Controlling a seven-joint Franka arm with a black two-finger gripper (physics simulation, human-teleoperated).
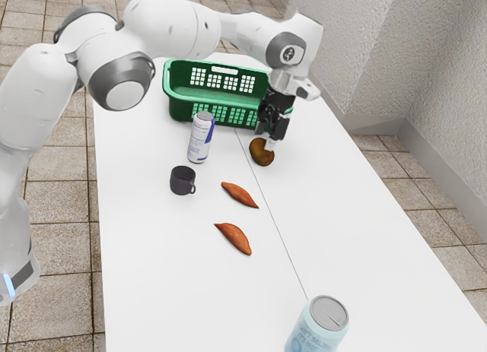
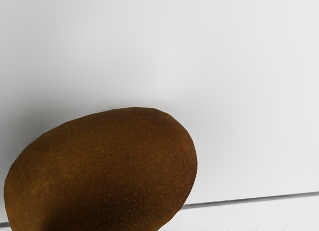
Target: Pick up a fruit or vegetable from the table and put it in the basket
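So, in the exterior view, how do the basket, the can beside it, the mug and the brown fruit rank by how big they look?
Largest to smallest:
1. Basket
2. Can
3. Mug and brown fruit: they look about alike, so I won't rank them.

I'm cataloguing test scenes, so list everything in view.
Rounded fruit or vegetable: one, brown, at the gripper
Basket: one, green, table's far part
Slim can: one, white and blue, before the basket
Mug: one, dark, near that can
Likely sweet potatoes: two, reddish-brown, mid-table
Wide can: one, pale blue, exterior view's lower edge
Table: one, white
Floor: tiled, tan
Arm: one, white; gripper: one, black
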